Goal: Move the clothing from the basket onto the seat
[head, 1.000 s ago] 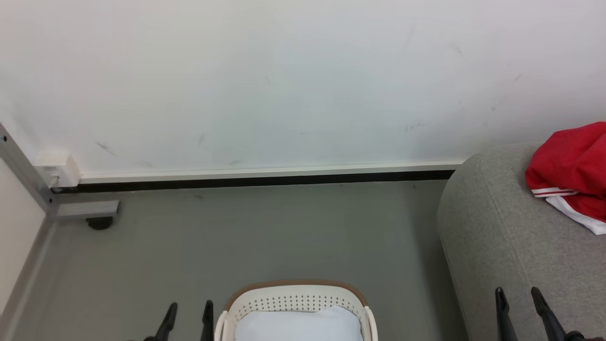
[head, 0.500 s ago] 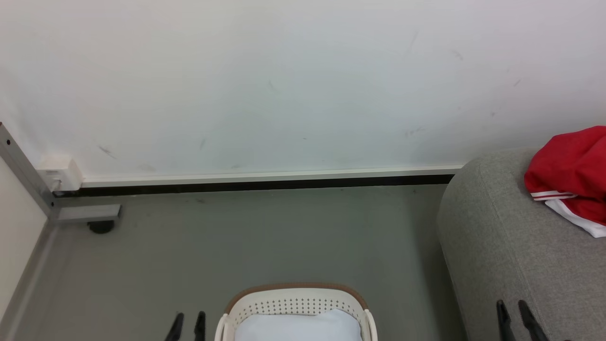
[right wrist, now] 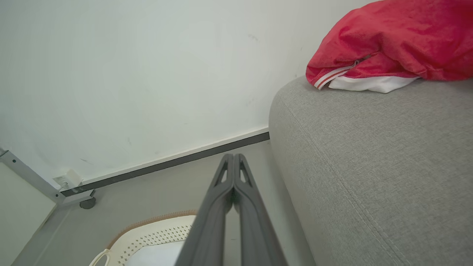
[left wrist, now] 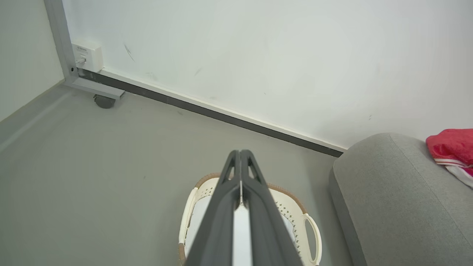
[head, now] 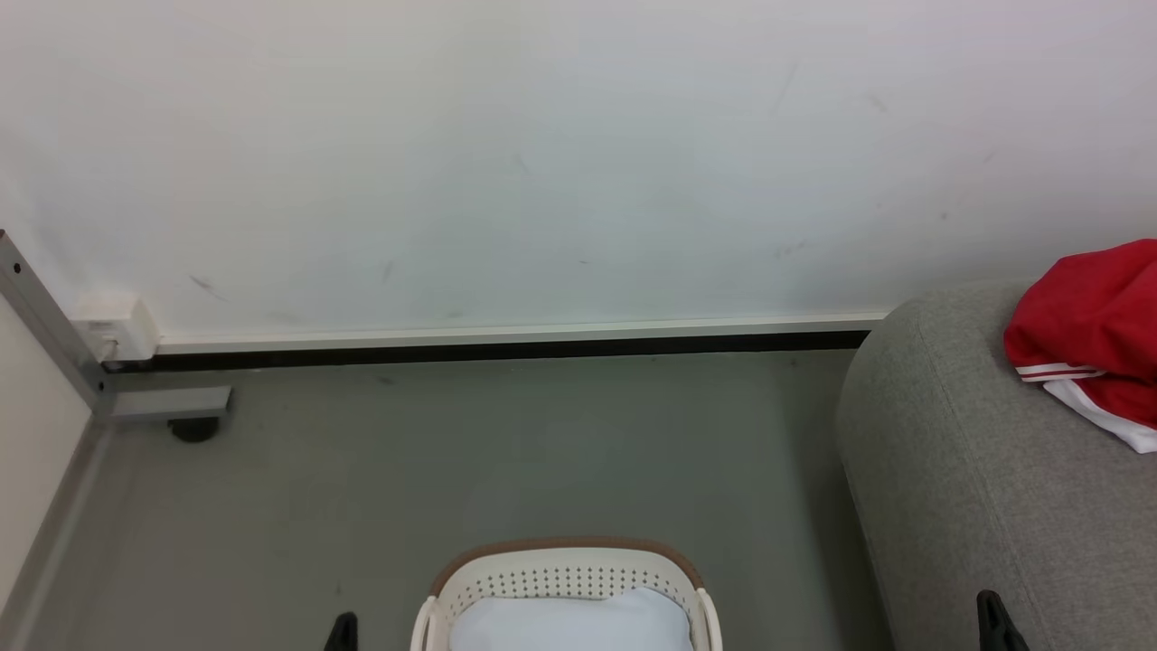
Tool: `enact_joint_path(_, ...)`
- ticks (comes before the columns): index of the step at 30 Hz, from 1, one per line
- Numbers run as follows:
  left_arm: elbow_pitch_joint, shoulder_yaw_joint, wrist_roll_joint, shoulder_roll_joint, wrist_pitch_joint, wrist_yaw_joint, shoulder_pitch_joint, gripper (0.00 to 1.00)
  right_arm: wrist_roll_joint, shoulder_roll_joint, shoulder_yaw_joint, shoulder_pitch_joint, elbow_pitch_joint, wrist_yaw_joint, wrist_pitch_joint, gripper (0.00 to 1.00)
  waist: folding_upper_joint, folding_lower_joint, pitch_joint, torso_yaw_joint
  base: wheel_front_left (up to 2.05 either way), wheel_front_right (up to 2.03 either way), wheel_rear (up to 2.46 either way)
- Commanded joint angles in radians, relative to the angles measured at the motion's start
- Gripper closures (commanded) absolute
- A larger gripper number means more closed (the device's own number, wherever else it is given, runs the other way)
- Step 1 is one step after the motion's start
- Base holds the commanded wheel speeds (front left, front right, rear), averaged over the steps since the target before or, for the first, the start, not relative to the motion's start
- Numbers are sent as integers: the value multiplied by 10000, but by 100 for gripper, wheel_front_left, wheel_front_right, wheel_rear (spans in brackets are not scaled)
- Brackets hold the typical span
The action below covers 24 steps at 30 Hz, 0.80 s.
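See clothing far right on seat, beyond right gripper, nearer than left gripper by basket. Clenched tight on nothing, either side. Seems only pad in basket, though partly hidden.

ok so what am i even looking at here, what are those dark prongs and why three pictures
It's a wheeled robot with two arms, each ending in a two-fingered gripper. One picture comes from a camera on its head, looking down; the other two from cameras on its wrists, looking along the fingers. The dark prongs are the left gripper and right gripper, both shut and holding nothing. On the floor stands a white basket with a pale pad inside. Red clothing lies on the grey seat.
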Motion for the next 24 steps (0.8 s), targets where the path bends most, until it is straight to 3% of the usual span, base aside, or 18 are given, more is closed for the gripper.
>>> enact_joint_path(1, -169, 136, -572, 19, 114, -70, -294, 100, 551, -67, -89, -324, -197, -2, 107, 100, 0, 0, 9, 8, 0, 0, 0)
enact_joint_path(24, -239, 708, -4092, -9, 1057, -386, -816, 100, 3979, -100, -370, -806, -350, -7, 1062, 100, 0, 0, 106, 77, 0, 0, 0)
